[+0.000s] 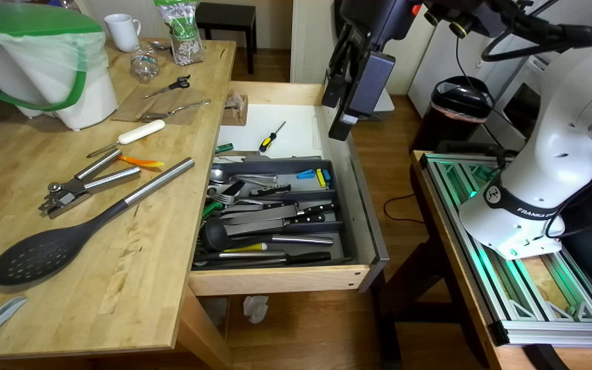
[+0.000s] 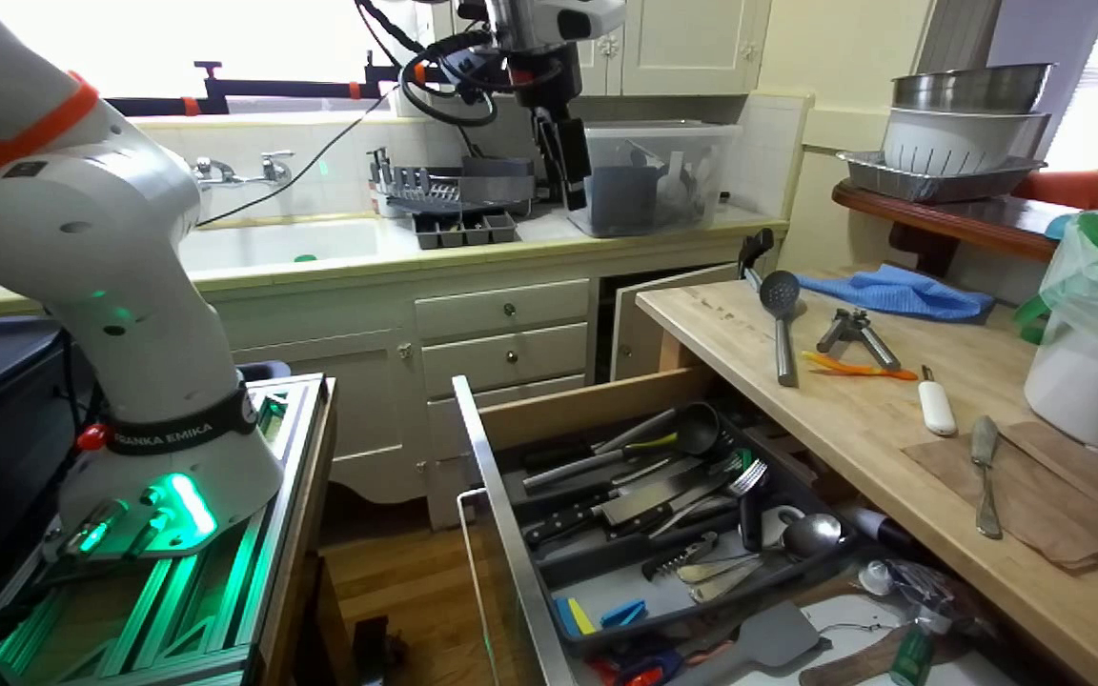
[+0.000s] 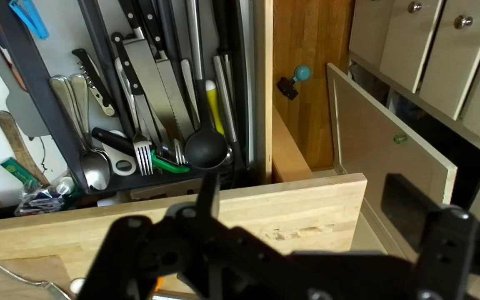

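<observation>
In the drawer [image 1: 280, 281] were one ladle [image 3: 206, 148], one corkscrew [image 3: 94, 81], one green peeler [image 3: 169, 165], one screwdriver [image 1: 269, 140], two blue clips [image 1: 306, 174], one yellow clip [image 1: 320, 178], at least three black-handled knives [image 3: 150, 71] and at least two forks [image 3: 143, 154]; the stacked spoons [image 3: 95, 168] overlapped too much for a count. On the surface [image 1: 136, 252] were one slotted spoon [image 1: 59, 244], one pair of scissors [image 1: 177, 85], one spreader [image 2: 985, 453], one mug [image 1: 123, 33], one clear bottle [image 1: 144, 62], one bucket [image 1: 34, 72] and one blue cloth [image 2: 892, 291]. One arm [image 2: 101, 248] carried one end effector [image 3: 302, 187], which had two fingers [image 3: 408, 208].
</observation>
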Controlling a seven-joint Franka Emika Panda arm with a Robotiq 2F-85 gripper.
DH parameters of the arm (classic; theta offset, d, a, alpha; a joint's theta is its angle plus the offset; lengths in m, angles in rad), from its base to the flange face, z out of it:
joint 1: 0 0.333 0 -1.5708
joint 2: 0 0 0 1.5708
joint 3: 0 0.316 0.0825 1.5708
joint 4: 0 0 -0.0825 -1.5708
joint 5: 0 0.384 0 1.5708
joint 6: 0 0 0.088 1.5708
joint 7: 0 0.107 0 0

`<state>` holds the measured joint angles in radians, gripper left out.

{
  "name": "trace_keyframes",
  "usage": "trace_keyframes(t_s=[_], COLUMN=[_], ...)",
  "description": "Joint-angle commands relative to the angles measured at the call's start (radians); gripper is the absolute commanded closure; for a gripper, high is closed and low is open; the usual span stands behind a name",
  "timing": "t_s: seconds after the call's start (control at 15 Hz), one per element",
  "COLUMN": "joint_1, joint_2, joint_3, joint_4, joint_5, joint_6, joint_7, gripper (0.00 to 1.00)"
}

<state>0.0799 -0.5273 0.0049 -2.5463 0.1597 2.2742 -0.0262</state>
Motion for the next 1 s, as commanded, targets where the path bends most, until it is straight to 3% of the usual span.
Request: trace_keyframes(t_s=[0.0, 0.6, 0.93], joint_1=[-0.001, -0.045, -0.094], joint_2=[0.010, 0.085, 0.193], joint_3=[-0.018, -0.116, -0.161], joint_4=[-0.006, -0.092, -0.135], joint_5=[0.016, -0.002, -0.020], joint_6=[0.007, 0.118, 0.387], joint_7=[-0.021, -0.161, -0.208], gripper=[0.00, 0.00, 0.00])
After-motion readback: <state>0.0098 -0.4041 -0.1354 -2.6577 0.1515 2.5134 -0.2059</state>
